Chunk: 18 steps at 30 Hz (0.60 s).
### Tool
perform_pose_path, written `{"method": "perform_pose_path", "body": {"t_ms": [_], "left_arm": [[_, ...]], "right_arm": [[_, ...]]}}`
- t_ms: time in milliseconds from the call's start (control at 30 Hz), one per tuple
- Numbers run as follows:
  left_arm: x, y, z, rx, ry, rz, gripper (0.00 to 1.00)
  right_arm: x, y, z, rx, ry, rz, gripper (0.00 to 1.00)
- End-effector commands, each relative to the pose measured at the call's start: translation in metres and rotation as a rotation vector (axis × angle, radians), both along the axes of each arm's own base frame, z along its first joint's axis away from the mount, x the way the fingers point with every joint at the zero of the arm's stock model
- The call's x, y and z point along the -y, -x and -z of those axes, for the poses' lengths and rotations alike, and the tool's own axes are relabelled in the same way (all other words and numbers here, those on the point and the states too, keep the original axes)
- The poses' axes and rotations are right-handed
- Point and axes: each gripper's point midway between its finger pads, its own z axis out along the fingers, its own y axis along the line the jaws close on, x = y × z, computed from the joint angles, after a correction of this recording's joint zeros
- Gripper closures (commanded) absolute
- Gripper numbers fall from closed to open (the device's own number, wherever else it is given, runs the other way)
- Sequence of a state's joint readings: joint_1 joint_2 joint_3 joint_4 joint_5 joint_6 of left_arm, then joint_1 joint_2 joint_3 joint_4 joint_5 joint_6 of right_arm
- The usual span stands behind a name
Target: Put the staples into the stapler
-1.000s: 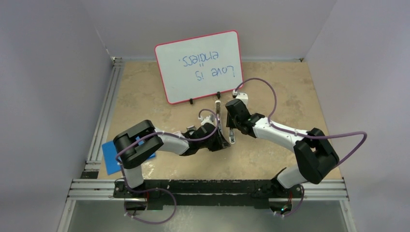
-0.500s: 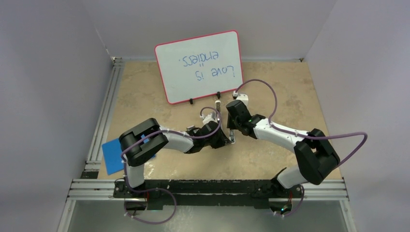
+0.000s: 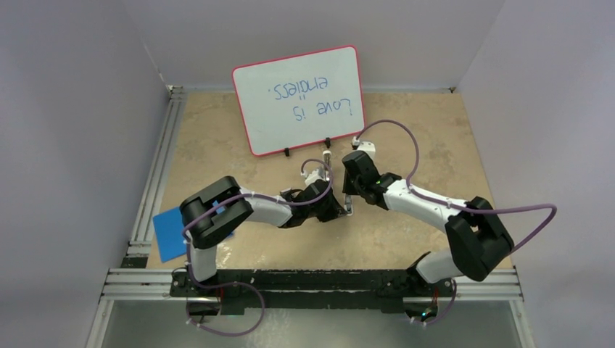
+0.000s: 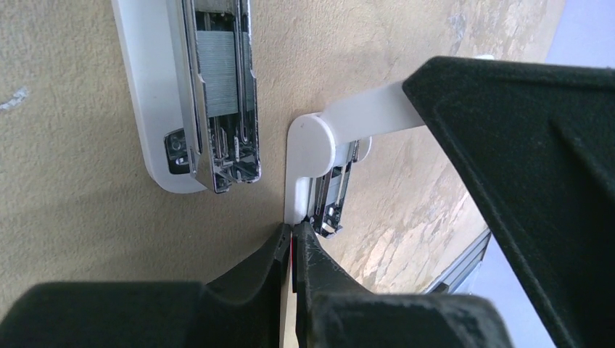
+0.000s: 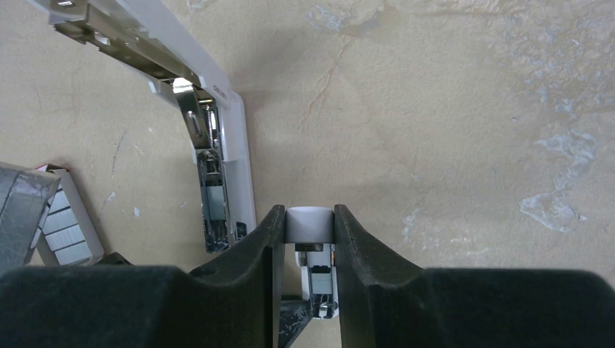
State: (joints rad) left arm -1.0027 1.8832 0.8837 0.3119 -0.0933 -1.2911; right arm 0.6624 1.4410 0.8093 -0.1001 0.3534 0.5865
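The left gripper (image 4: 292,243) was seen closed almost completely, its tips pinched on the thin lower edge of a stubby white hinged piece (image 4: 310,141). The right gripper (image 5: 310,217) was held partly closed around the rounded end of the same piece. Whether that piece belonged to the stapler could not be told. The stapler (image 4: 149,94) was found lying open on the table (image 4: 72,217) just beside it and apart from both grippers, with a strip of the staples (image 4: 217,72) seated in its metal channel and its upper arm swung open. Spare strips (image 5: 64,217) were seen at the left edge of the right wrist view. Several risks were judged to follow. With two grips taken on one small part, any uneven pull could cause it to be twisted or sprung out of the thin left pinch. Because the open stapler lay so near, it could be knocked by either gripper body, and the seated strip could be shaken out of the channel. If the arm were then pressed shut on a shifted strip, a jam would be likely.
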Motion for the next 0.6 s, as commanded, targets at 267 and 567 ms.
{"method": "perform_pose_path", "body": {"t_ms": [267,567], "left_arm": [[-0.023,0.006,0.053,-0.142,-0.084,-0.034,0.97],[-0.026,0.005,0.062,-0.167,-0.118,-0.039,0.97]], "right_arm": [[0.012,0.023,0.001,-0.052,-0.032,0.046,0.77],[0.010,0.036,0.007,-0.089,-0.044,0.030,0.84]]}}
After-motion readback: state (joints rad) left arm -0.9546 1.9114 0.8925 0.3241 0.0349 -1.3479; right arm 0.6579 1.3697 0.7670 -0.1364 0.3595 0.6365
